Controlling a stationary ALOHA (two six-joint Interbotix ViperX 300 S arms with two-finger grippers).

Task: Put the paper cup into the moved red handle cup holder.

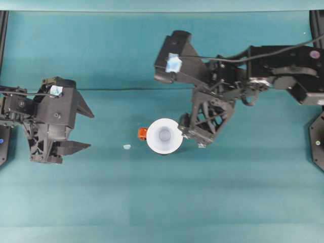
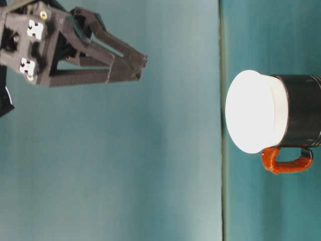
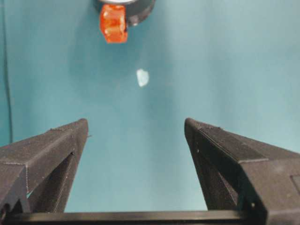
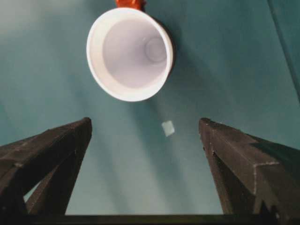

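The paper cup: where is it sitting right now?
The paper cup sits inside the red handle cup holder near the table's middle in the overhead view, just left of the open right gripper.

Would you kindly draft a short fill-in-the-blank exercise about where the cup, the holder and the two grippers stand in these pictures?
1. The paper cup sits inside the black ____.
2. The holder's handle is coloured ____.
3. The right gripper has its jaws ____, with nothing between them.
4. Between the left gripper and the handle, a small pale ____ lies on the table.

Missing words: holder; red-orange; open; scrap
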